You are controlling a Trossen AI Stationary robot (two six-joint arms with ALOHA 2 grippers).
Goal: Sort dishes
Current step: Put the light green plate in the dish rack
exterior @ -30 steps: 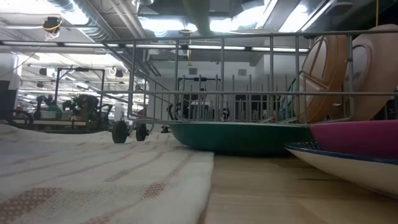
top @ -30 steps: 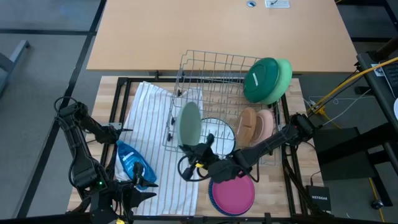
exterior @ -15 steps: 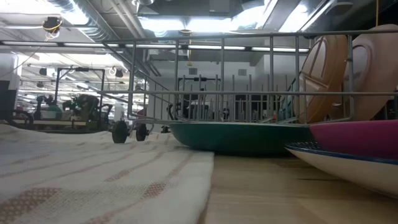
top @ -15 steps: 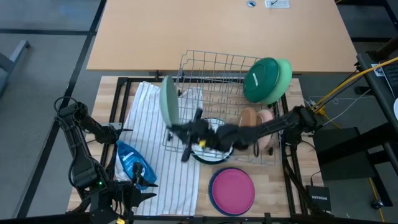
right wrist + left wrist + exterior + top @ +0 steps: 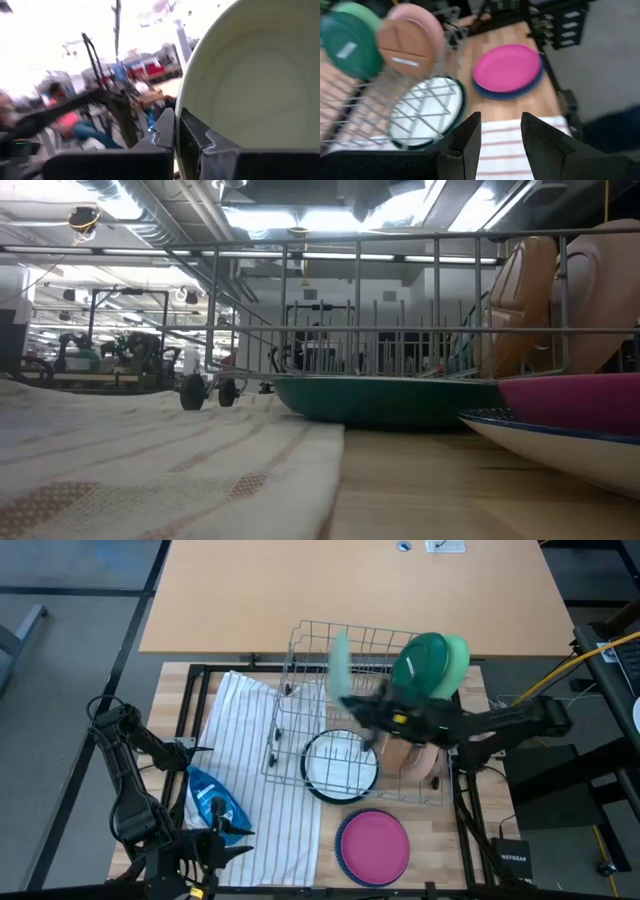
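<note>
My right gripper [image 5: 352, 705] reaches over the grey wire rack [image 5: 320, 650] and is shut on a sage plate [image 5: 340, 660], which also fills the right wrist view [image 5: 250, 75]. Dark green and light green plates [image 5: 430, 665] stand on edge at the rack's far right, with tan and peach plates [image 5: 415, 745] nearer. A white plate with a dark green rim [image 5: 340, 765] lies flat at the rack's near side. A magenta plate [image 5: 372, 845] tops a blue stack near the front edge. My left gripper [image 5: 500, 132] waits open at the near left, with nothing between its fingers. My right gripper pinches the sage plate's rim [image 5: 186, 107] between its two fingers [image 5: 165, 130]. The fingers come about level from the table's right side. The plate stands on edge beyond them, lifted clear above the rack.
A striped towel [image 5: 255, 765] covers the table left of the rack, and a blue soap bottle [image 5: 212, 802] lies on it close to my left arm. Beyond the rack lies a bare tan tabletop [image 5: 300, 590].
My right gripper has carried the sage plate up from near the magenta plate toward the table's far edge. It swung first left over the towel's edge, then right over the rack. The plate has stayed on edge, and the gripper has stayed shut.
</note>
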